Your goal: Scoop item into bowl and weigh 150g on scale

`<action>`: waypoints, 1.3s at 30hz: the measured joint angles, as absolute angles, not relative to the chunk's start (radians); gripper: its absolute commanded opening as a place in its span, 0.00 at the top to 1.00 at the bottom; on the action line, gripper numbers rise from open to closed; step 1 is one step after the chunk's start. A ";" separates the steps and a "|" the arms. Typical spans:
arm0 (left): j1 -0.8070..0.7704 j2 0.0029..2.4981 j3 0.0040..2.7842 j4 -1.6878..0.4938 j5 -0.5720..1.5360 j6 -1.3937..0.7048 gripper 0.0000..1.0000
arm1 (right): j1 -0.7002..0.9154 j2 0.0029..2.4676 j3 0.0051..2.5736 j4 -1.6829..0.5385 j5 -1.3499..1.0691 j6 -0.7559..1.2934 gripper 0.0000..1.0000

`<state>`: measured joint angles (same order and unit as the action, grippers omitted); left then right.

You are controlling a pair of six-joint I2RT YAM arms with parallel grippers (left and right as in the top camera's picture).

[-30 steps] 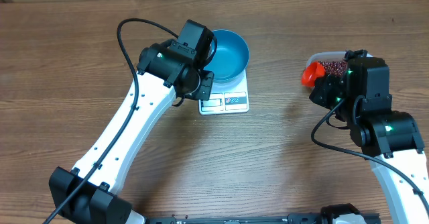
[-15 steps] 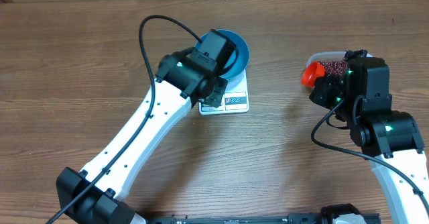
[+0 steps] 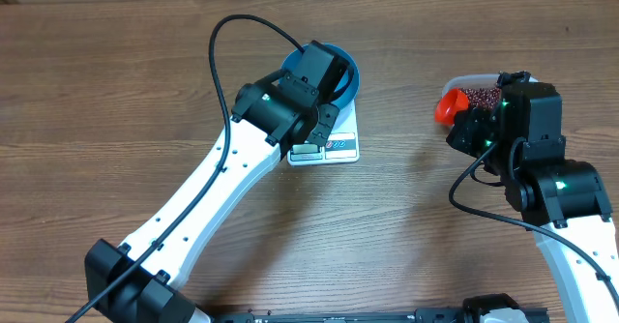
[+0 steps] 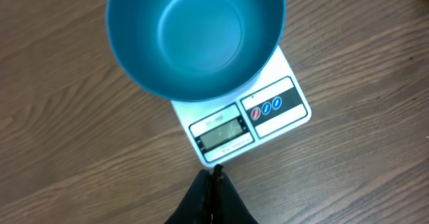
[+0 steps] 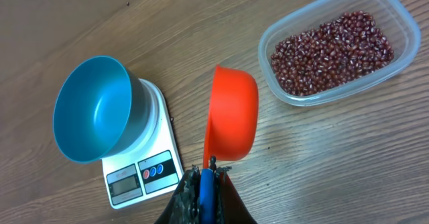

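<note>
While empty on the scale [image 4: 242,117], bowl [image 4: 198,36] near closed, empty left gripper [image 4: 215,176]; right gripper [image 5: 208,174] tight on orange scoop [image 5: 231,113].

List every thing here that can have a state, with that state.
scale: display unreadable
blue bowl: empty, on the scale
clear tub: uncovered, partly filled
beans: in the clear tub
left gripper: shut, holding nothing
right gripper: shut on the orange scoop
orange scoop: held beside the clear tub

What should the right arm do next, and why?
Probably lower the orange scoop into the beans and fill it: the right pincer holds it empty beside them, and the blue bowl on the scale holds nothing yet.
</note>
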<state>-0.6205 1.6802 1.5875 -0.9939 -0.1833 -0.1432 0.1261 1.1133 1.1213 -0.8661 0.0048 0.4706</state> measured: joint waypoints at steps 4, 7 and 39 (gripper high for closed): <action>-0.620 1.681 1.513 -0.933 -0.155 -0.115 0.96 | 0.126 1.113 1.122 -0.866 0.004 0.471 0.96; -0.620 1.682 1.450 -0.877 -0.142 -0.096 0.96 | 0.126 1.113 1.122 -0.868 0.004 0.470 0.96; -0.620 1.717 1.300 -0.616 -0.097 0.030 0.96 | 0.126 1.113 1.122 -0.853 0.004 0.471 0.96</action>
<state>-0.6205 1.7172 1.3003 -0.6163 -0.0971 0.0299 0.1261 1.1133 1.1217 -0.8528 0.0044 0.4706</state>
